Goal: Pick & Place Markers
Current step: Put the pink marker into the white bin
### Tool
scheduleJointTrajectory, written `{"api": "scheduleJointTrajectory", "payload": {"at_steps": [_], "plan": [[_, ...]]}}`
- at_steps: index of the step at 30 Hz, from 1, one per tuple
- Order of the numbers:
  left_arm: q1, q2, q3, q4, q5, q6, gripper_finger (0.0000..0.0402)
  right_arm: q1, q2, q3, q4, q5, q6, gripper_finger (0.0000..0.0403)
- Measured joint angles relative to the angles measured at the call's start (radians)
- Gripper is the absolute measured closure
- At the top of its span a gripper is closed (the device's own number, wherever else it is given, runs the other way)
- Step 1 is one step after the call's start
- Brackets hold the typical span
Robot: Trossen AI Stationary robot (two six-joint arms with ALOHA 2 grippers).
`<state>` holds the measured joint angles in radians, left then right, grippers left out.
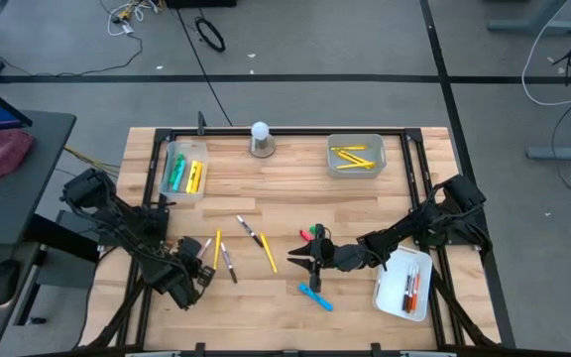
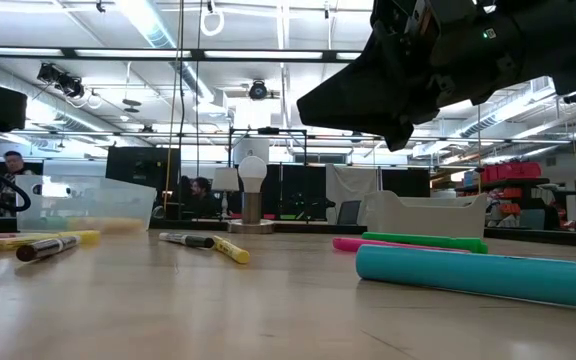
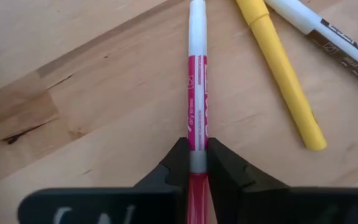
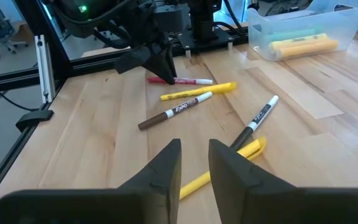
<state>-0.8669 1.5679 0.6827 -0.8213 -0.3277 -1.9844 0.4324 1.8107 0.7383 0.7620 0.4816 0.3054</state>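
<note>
Several markers lie flat on the wooden table (image 1: pixel 365 213). A red marker (image 3: pixel 197 81) lies by a yellow one (image 3: pixel 281 68) and a brown one (image 4: pixel 174 112) at the near left. My left gripper (image 3: pixel 196 163) comes down on the red marker and is shut on it. My right gripper (image 4: pixel 194 155) hovers above the table's middle (image 1: pixel 300 260), open a little, with nothing between its fingers. A black marker (image 4: pixel 260 115) and a second yellow one (image 4: pixel 229 163) lie ahead of it. Green and pink markers (image 1: pixel 313 233) and a blue marker (image 1: pixel 315 296) lie beside it. My left gripper pinches the red marker between its two fingers at the pale band next to its red cap end (image 3: pixel 197 144). The fingers come steeply from above and lie across the marker. The marker lies flat on the table, its white end (image 3: pixel 196 15) pointing away from the gripper.
A clear tray (image 1: pixel 184 171) with green and yellow markers stands at the far left, and another (image 1: pixel 355 154) with yellow markers at the far right. A white tray (image 1: pixel 404 286) with markers sits at the near right. A white ball on a round base (image 1: pixel 260 137) stands at the far edge.
</note>
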Motion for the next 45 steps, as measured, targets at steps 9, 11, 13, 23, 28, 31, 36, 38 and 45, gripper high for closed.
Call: {"api": "scheduleJointTrajectory", "payload": {"at_steps": [9,11,13,23,28,31,36,38,45], "plan": [[-0.001,-0.032,-0.003,-0.042,0.023,0.012,0.0364,0.0,0.0,0.0,0.0,0.0,0.0,0.0321],[-0.001,-0.052,-0.007,-0.079,0.035,0.014,0.0364,-0.001,0.0,0.0,0.0,0.0,0.0,0.0321],[-0.001,-0.071,-0.008,-0.114,0.044,0.011,0.0364,-0.001,0.0,0.0,0.001,0.0,0.0,0.0321],[-0.008,-0.176,-0.005,-0.219,-0.021,0.027,0.0365,-0.001,0.0,0.0,0.001,0.0,0.0,0.0321],[-0.008,-0.229,-0.004,-0.216,-0.151,0.081,0.0365,-0.002,0.0,0.0,0.001,0.0,0.0,0.0321],[-0.007,-0.257,-0.003,-0.213,-0.243,0.115,0.0365,-0.002,0.0,0.0,0.001,0.0,0.0,0.0321],[0.005,-0.294,-0.003,-0.168,-0.408,0.205,0.0365,-0.002,0.0,0.0,0.001,0.0,0.0,0.0321],[0.015,-0.301,-0.002,-0.118,-0.474,0.265,0.0365,-0.002,0.0,0.0,0.002,0.0,0.0,0.0321],[0.075,-0.298,-0.002,0.276,-0.605,0.72,0.0364,-0.002,0.0,0.0,0.007,0.0,0.026,0.032]]}}
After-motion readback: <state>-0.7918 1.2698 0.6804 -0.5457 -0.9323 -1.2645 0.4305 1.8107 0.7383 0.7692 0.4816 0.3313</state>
